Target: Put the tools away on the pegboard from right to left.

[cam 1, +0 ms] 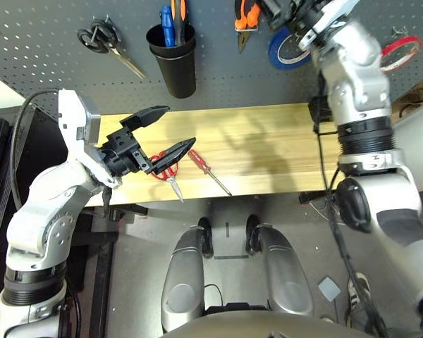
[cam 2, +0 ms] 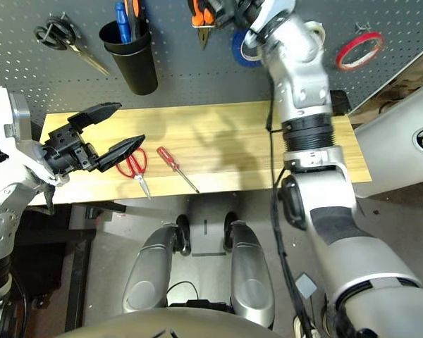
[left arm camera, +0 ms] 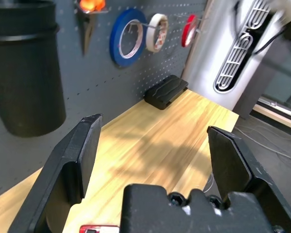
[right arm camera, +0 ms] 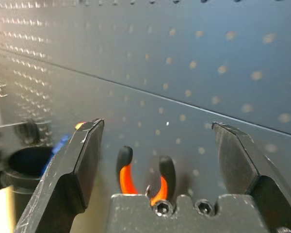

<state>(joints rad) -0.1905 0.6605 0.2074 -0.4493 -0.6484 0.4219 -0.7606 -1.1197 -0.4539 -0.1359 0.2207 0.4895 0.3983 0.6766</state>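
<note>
pliers (cam 1: 244, 20) on pegboard (cam 1: 218, 77), right gripper (right arm camera: 160, 174) wide and empty, left gripper (left arm camera: 155, 179) wide

On pegboard (cam 1: 218, 70): orange-handled pliers (cam 1: 244, 22), blue tape roll (cam 1: 277, 55), red tape ring (cam 1: 417, 44). On surface (cam 1: 268, 165): red-handled scissors (cam 1: 171, 176) beside red-handled screwdriver (cam 1: 199, 161).

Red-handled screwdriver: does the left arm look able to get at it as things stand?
Probably yes: the left gripper is open and well above the height of the screwdriver, which lies uncovered on the tabletop.
</note>
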